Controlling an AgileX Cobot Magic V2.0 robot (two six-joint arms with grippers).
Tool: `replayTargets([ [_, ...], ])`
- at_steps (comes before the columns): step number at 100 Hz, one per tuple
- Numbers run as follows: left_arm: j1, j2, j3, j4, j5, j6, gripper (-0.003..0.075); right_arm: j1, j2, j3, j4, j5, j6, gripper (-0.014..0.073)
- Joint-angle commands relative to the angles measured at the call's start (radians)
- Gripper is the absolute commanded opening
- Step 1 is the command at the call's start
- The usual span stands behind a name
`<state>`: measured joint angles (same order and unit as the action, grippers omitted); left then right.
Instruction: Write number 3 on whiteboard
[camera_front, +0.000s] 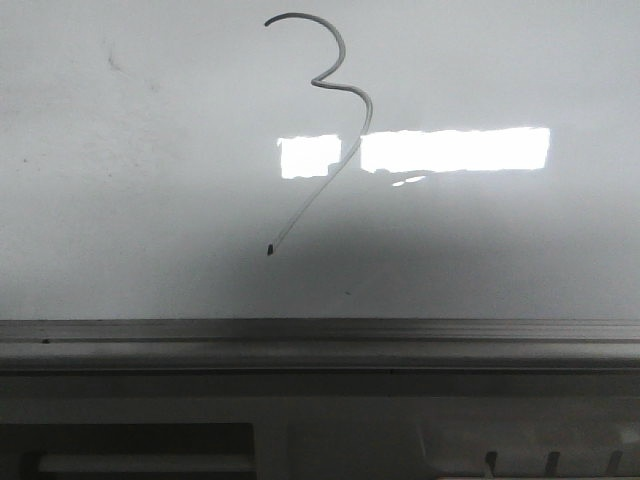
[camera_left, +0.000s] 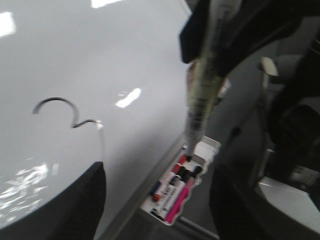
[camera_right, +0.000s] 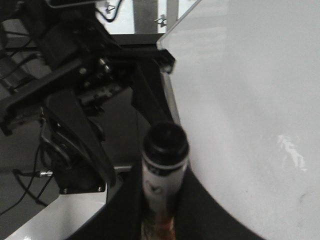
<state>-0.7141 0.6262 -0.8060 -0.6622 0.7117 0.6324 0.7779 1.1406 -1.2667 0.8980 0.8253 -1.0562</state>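
Observation:
The number 3 (camera_front: 344, 52) is drawn as a thin dark line on the whiteboard (camera_front: 150, 200), its tail ending in a dark dot. Its upper curve also shows in the left wrist view (camera_left: 64, 102). Neither gripper shows in the front view. My right gripper (camera_right: 162, 200) is shut on the white marker pen (camera_right: 162, 170), beside the board's edge. In the left wrist view the right gripper (camera_left: 225, 30) holds the pen (camera_left: 202, 95) tip down, off the board surface, over the tray. My left gripper (camera_left: 157, 172) is open and empty.
A grey metal ledge (camera_front: 320, 340) runs along the board's lower edge. A white tray (camera_left: 210, 147) holding several markers and a pink object hangs by that ledge. Bright rectangular glare (camera_front: 455, 150) lies on the board. The left arm's dark links (camera_right: 70, 110) stand beside the board.

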Motion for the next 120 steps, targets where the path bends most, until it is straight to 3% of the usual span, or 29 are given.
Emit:
replayTargets([
  [1, -0.006, 0.084, -0.055, -0.235, 0.045, 0.199, 0.0386, 0.022, -0.01, -0.048, 0.032, -0.003, -0.015, -0.0061],
  [10, -0.006, 0.146, -0.078, -0.317, 0.097, 0.257, 0.0337, 0.059, -0.01, -0.048, 0.032, -0.008, -0.02, -0.0061],
  [31, -0.006, 0.219, -0.117, -0.353, 0.124, 0.257, 0.0258, 0.13, -0.006, -0.048, 0.032, -0.022, -0.022, -0.0061],
  [56, -0.006, 0.219, -0.121, -0.353, 0.149, 0.257, 0.0118, 0.136, -0.006, -0.048, 0.028, -0.022, -0.022, -0.0061],
  [81, -0.006, 0.219, -0.121, -0.347, 0.174, 0.257, 0.0088, 0.136, -0.006, -0.048, 0.027, -0.022, -0.022, -0.0061],
  [93, -0.006, 0.219, -0.121, -0.345, 0.179, 0.257, -0.0019, 0.136, -0.006, -0.048, 0.027, -0.022, -0.022, -0.006],
  [97, -0.006, 0.219, -0.121, -0.34, 0.179, 0.257, -0.0021, 0.136, -0.006, -0.048, 0.027, -0.022, -0.022, -0.0053],
  [102, -0.006, 0.219, -0.121, -0.335, 0.177, 0.257, -0.0021, 0.136, -0.006, -0.048, 0.027, -0.022, -0.022, -0.0007],
  [109, -0.006, 0.219, -0.121, -0.322, 0.157, 0.25, -0.0021, 0.136, -0.006, -0.048, 0.027, -0.027, -0.022, 0.0143],
  [120, -0.006, 0.219, -0.121, -0.283, 0.082, 0.199, -0.0021, 0.131, -0.013, -0.048, 0.027, -0.054, -0.022, 0.0461],
])
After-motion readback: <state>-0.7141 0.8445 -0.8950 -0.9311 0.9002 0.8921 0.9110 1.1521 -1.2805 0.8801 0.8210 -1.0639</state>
